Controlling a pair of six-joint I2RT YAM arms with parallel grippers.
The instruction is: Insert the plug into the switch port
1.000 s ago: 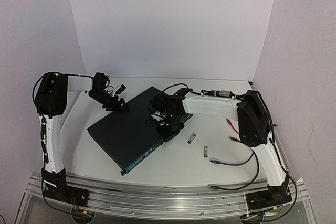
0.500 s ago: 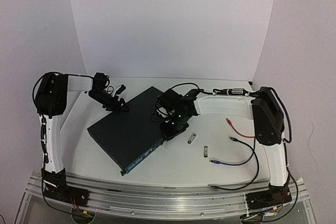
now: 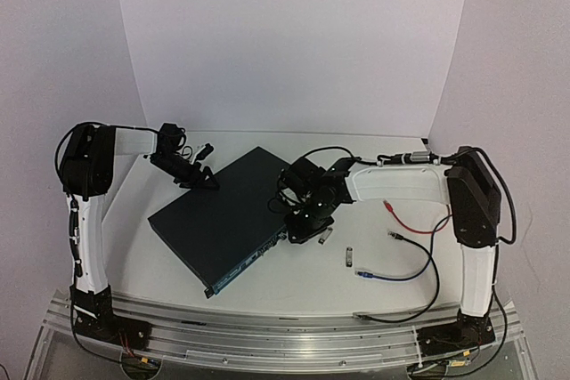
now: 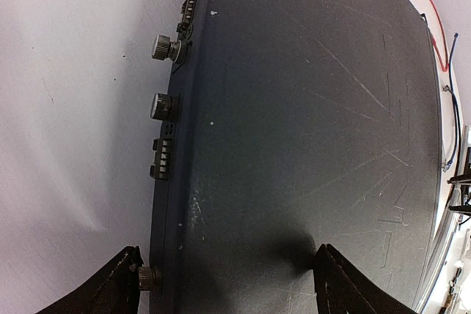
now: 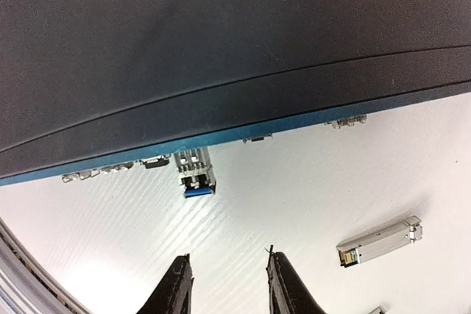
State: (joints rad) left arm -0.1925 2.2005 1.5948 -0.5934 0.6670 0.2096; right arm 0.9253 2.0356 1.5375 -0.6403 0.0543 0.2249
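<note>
Now the tabletop (image 3: 267, 287) carries the switch (image 3: 218, 220) diagonally across its left-middle, one corner toward the near edge and its socket face turned to the near right. The right arm (image 3: 392, 180) has just swung outward: a second ago its wrist hung over the switch's right end, and it now sits off that end, higher and further right.

The right fingers (image 5: 175, 288) were closed then. They now stand parted with nothing between them, just off the socket face. The left fingers (image 4: 118, 284) are spread wide at the middle of the switch's far-left edge, one outside the edge by a small knob (image 4: 147, 277) and one over the top panel. They are open, and I cannot tell whether they press on the box.

The plug (image 5: 196, 173) — a small metal module with a blue end — juts from a port (image 5: 193, 156) in that face, free of the fingers. Letting go and backing away suggests the insertion is done, or nearly so. Whether the plug has latched fully home cannot be told from here.

Two spare modules remain loose on the tabletop right of the switch — one (image 5: 379, 240) near the right fingers, another (image 3: 349, 257) a little further toward the near right. Thin cables (image 3: 405, 269) trail toward the right edge.
</note>
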